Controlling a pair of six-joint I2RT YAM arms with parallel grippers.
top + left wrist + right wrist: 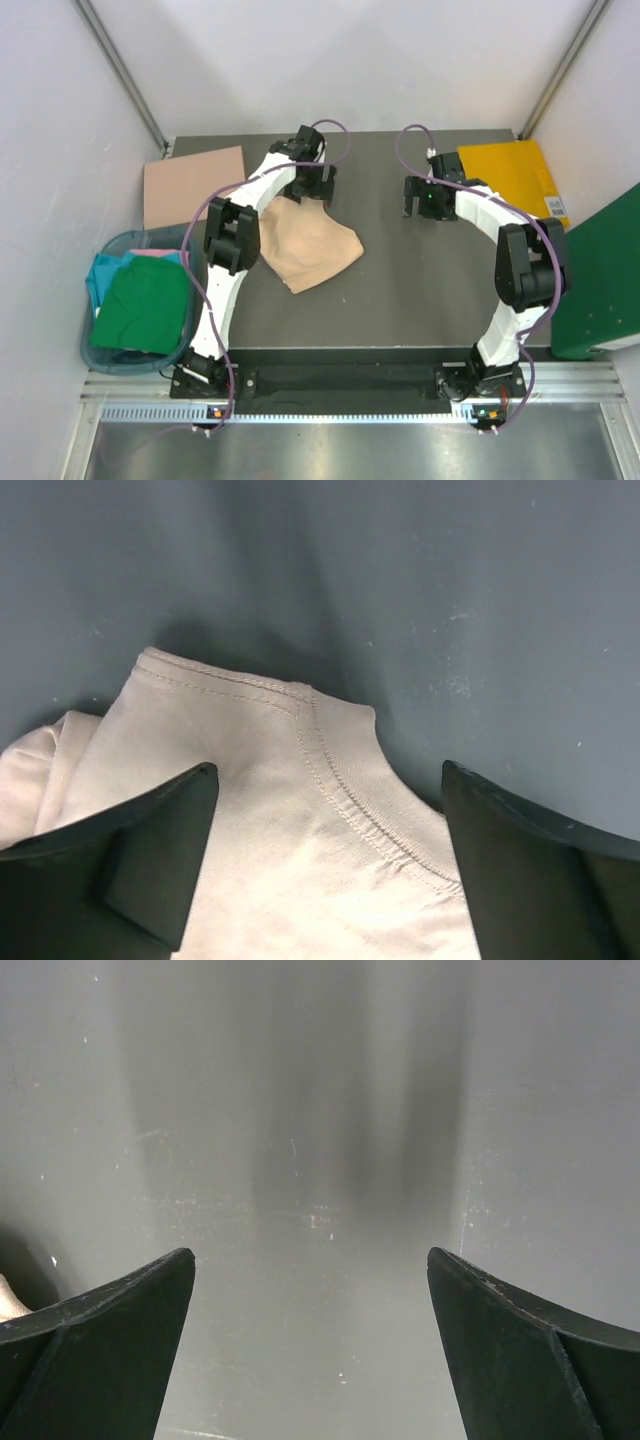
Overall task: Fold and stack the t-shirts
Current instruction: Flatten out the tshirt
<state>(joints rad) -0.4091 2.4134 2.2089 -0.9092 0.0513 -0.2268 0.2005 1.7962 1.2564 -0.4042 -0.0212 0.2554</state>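
Note:
A light beige t-shirt (310,248) lies crumpled on the dark table, left of centre. In the left wrist view its stitched hem and seam (330,780) lie right under me. My left gripper (312,190) is open, its jaws wide apart over the shirt's far edge (325,780), holding nothing. My right gripper (422,202) is open and empty over bare table (310,1260) at the far right. A folded tan-pink shirt (193,184) lies flat at the far left corner. Green (145,305), pink (155,255) and teal (105,275) shirts sit in a bin.
The teal bin (100,355) stands off the table's left edge. A yellow envelope (512,175) lies at the far right corner. A green object (600,280) stands at the right edge. White walls enclose the table (400,290).

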